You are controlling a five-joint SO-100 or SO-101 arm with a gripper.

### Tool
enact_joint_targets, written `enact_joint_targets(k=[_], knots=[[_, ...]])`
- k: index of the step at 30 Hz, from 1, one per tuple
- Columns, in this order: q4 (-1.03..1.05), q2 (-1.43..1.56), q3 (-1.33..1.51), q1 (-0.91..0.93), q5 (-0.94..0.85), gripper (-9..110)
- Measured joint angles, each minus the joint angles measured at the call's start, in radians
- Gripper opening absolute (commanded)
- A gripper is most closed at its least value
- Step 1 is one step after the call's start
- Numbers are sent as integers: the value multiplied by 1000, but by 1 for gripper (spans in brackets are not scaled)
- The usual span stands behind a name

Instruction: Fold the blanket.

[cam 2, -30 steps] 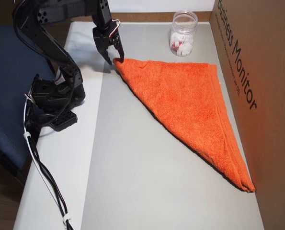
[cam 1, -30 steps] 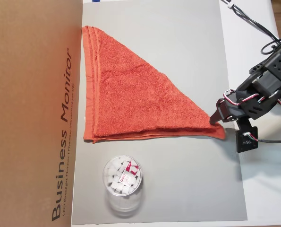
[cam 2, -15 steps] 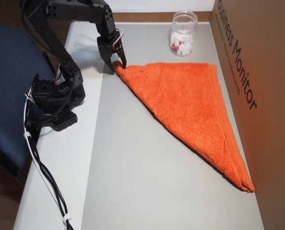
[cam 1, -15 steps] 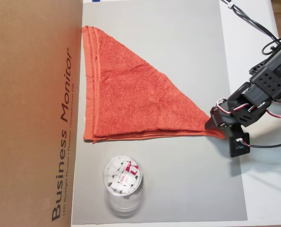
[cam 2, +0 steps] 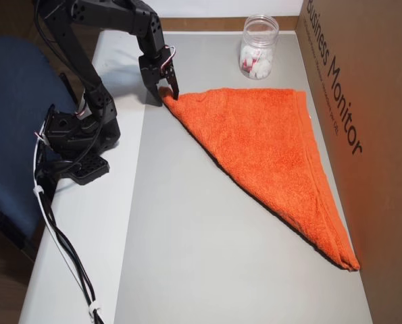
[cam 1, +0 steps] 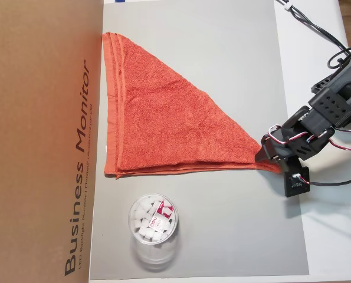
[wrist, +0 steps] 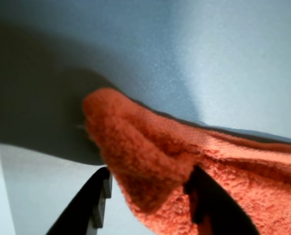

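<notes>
Blanket (cam 1: 163,127) lies on the grey mat (cam 1: 234,47) as a triangle in an overhead view, so one diagonal fold looks done.

Wrist view: the gripper (wrist: 147,196) pinches its pointed corner between still fairly open fingers.

The other overhead view agrees; a second fold probably remains.

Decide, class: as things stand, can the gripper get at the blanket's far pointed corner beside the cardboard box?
Probably not yet. The gripper sits at the blanket's opposite tip, fingers around it; the whole blanket lies between, though nothing blocks the way.
</notes>
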Motion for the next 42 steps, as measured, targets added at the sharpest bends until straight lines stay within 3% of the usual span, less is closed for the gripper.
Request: enact_joint_targets(k=[26, 42], knots=[[-74, -18, 0, 6, 21, 0], [-58, 84, 20, -114, 453, 0]])
